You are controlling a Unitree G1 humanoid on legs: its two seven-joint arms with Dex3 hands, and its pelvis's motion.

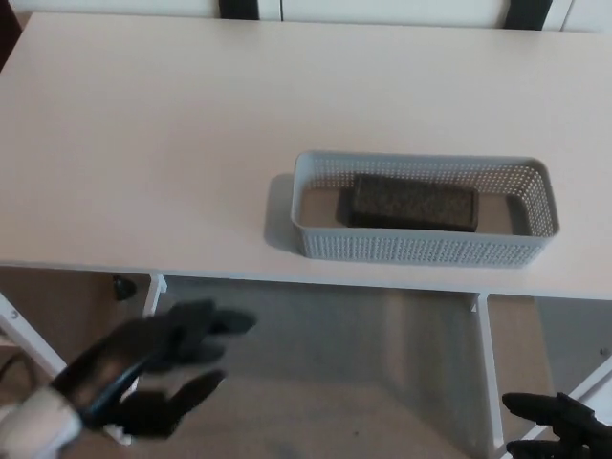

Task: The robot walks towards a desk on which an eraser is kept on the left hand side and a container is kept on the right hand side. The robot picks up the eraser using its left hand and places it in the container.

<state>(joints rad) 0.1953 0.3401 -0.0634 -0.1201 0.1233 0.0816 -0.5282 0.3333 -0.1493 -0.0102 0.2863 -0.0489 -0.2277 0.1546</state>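
Hanging low at the lower left of the frame, my left hand [158,368] is blurred but its fingers [206,323] are spread apart and it holds nothing; it sits below the front edge of the desk [143,143], over the floor. My right hand [564,426] only shows at the lower right corner, dark fingers partly cut by the frame edge, so I cannot tell whether they're apart or together. Up on the desk, right of centre, I see the grey perforated container [421,251], long side parallel to the front edge and close to it. Dark eraser [411,203] lies flat inside the container, lengthwise, roughly in the middle of its floor. White desk legs [488,368] show under the front edge.
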